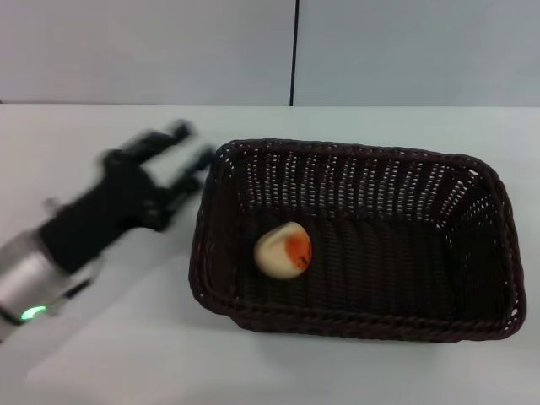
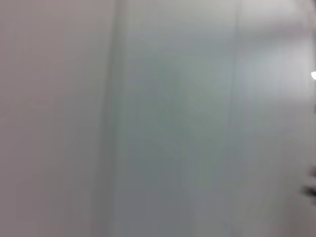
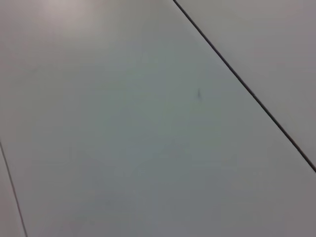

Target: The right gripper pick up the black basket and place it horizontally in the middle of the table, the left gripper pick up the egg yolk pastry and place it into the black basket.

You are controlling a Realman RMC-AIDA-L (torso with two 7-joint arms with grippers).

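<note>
The black basket point(image 1: 354, 236) lies lengthwise across the middle of the white table point(image 1: 110, 354) in the head view. The egg yolk pastry point(image 1: 283, 250) rests inside the basket on its floor, near the left end, orange patch up. My left gripper point(image 1: 181, 156) is to the left of the basket, just outside its rim, open and empty, motion-blurred. Its arm with the green light point(image 1: 32, 313) runs to the lower left. The right gripper is out of view. The wrist views show only blank grey surface.
A grey wall with a dark vertical seam point(image 1: 294, 51) stands behind the table. The right wrist view shows a plain surface with a dark diagonal line point(image 3: 242, 84).
</note>
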